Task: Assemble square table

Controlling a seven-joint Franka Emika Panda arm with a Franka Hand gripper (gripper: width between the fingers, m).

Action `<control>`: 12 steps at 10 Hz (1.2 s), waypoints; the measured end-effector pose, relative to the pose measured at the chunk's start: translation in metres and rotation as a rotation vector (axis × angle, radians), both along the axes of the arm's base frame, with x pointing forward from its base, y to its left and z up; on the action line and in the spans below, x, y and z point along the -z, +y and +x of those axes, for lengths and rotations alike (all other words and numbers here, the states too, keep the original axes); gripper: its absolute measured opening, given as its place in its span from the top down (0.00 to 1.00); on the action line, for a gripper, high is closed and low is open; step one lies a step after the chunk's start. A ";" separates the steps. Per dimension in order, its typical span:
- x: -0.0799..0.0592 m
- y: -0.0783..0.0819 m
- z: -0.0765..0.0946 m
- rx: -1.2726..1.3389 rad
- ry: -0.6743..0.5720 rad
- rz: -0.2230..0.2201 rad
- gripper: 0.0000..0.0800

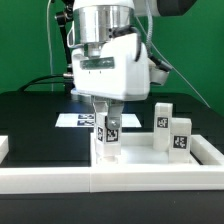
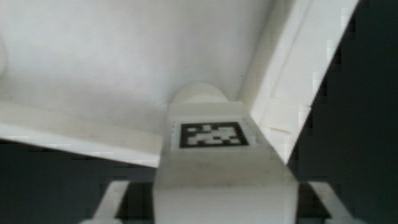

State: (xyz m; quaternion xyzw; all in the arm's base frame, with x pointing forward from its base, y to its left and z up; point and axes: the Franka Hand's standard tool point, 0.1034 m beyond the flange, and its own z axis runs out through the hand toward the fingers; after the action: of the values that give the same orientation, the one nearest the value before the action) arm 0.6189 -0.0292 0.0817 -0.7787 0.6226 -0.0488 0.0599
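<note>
Exterior view, read from its left to its right: a white border rail (image 1: pixel 4 148) sits at the 9 o'clock edge of the black table (image 1: pixel 40 125). Near centre, the marker board (image 1: pixel 75 120) lies flat behind the arm. The gripper (image 1: pixel 106 128) hangs at centre with its fingers pinching a tagged leg block (image 1: pixel 107 135), held upright over the tabletop (image 1: pixel 150 165). The tabletop occupies the 5 o'clock area, rim raised. At 3 o'clock of the gripper, two more leg blocks stand upright, just beside each other: the first (image 1: pixel 162 120), then the second (image 1: pixel 181 136).

Wrist view: the held leg block (image 2: pixel 214 140) fills the centre, tag facing the camera, one finger (image 2: pixel 118 200) on each side. Behind it lie the tabletop floor (image 2: pixel 107 70) and rim.
</note>
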 end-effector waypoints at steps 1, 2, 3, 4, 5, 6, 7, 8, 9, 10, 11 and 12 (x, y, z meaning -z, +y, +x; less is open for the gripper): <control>0.000 0.000 0.000 0.095 -0.002 0.019 0.64; 0.000 -0.001 -0.001 0.197 0.001 0.036 0.64; 0.001 -0.001 -0.001 0.283 0.000 0.053 0.64; 0.001 -0.001 -0.001 0.330 0.003 0.061 0.64; 0.001 -0.001 -0.001 0.404 0.008 0.073 0.64; 0.001 -0.001 -0.001 0.403 0.007 0.072 0.64; 0.001 -0.001 0.000 0.393 0.005 0.070 0.49; 0.001 -0.001 0.000 0.355 0.005 0.064 0.32; 0.000 0.001 0.001 0.325 0.007 0.062 0.32; 0.000 0.006 0.001 0.300 0.013 0.062 0.22; 0.000 0.012 0.001 0.172 0.016 0.030 0.20; 0.000 0.014 0.001 0.052 0.013 0.009 0.20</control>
State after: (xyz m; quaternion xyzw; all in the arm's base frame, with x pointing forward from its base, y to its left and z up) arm 0.6200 -0.0153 0.0818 -0.7623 0.6432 -0.0427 0.0582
